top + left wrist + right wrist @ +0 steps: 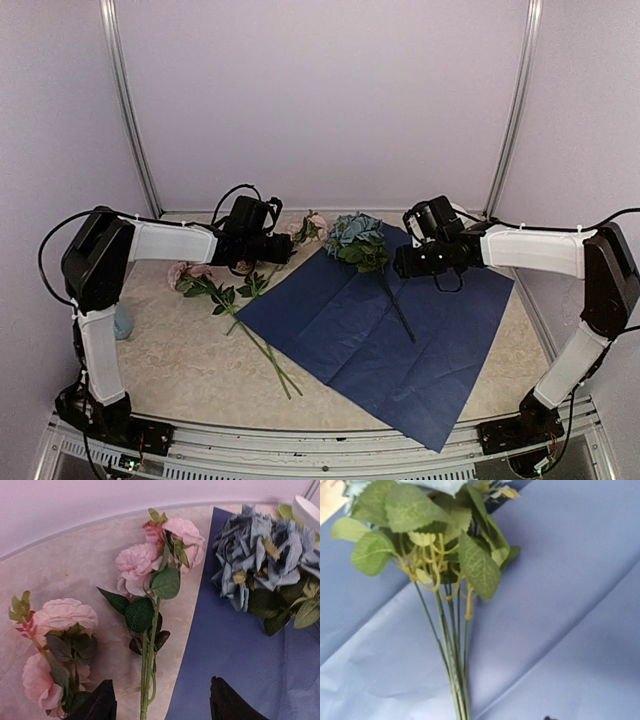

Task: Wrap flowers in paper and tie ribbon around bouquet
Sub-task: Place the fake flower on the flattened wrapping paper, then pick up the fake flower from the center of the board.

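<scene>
Early stage: the paper lies open & flat on the table. No fold, no cone, no ribbon in sight. The blue-grey flowers lie on the paper w/ their heads at its far corner. In the right wrist view their stems run straight back toward the jaws of the right gripper. Its fingers barely show, but those jaws are apart, not on anything. The pink flowers are off the paper, on bare table. That spray's stem runs right btwn the jaws of the left gripper, which stand apart, not clamped on it. A 2nd pink spray lies outside the jaws, on the side away from the paper. Left to do, by my read: get the pinks onto the paper w/ the blues, then wrap & tie, i.e. nearly everything. Surface: pale marbled tabletop. Room: plain lilac-white walls, metal posts at the back corners, a metal rail along the near edge.
</scene>
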`<action>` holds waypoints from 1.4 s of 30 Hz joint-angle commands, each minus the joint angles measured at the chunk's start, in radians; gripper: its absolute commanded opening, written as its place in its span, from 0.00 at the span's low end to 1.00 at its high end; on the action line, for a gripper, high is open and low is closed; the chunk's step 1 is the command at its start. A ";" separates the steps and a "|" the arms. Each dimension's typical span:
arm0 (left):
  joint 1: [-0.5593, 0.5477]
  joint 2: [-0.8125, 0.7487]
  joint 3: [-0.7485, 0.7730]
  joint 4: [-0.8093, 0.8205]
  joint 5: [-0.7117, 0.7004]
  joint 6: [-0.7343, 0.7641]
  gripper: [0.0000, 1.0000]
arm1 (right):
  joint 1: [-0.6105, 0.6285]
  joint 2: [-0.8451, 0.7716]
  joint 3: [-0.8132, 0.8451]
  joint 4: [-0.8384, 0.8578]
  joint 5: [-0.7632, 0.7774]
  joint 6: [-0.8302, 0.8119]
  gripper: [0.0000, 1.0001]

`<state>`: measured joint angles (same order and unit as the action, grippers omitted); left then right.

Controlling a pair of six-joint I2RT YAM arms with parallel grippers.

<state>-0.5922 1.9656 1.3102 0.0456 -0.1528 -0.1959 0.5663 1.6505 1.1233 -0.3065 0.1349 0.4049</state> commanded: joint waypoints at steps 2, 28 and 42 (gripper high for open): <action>0.002 0.110 0.096 -0.085 0.079 0.090 0.65 | -0.003 -0.050 -0.050 -0.021 -0.037 -0.020 0.52; 0.059 0.113 0.077 -0.047 -0.142 0.007 0.00 | -0.002 -0.102 -0.079 -0.033 -0.095 -0.041 0.53; -0.104 -0.457 -0.179 0.265 -0.249 0.145 0.00 | 0.031 -0.364 -0.141 0.231 -0.410 -0.142 0.53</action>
<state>-0.6579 1.6039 1.2064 0.2111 -0.5735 -0.0204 0.5785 1.4014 1.0233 -0.2588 -0.0750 0.3058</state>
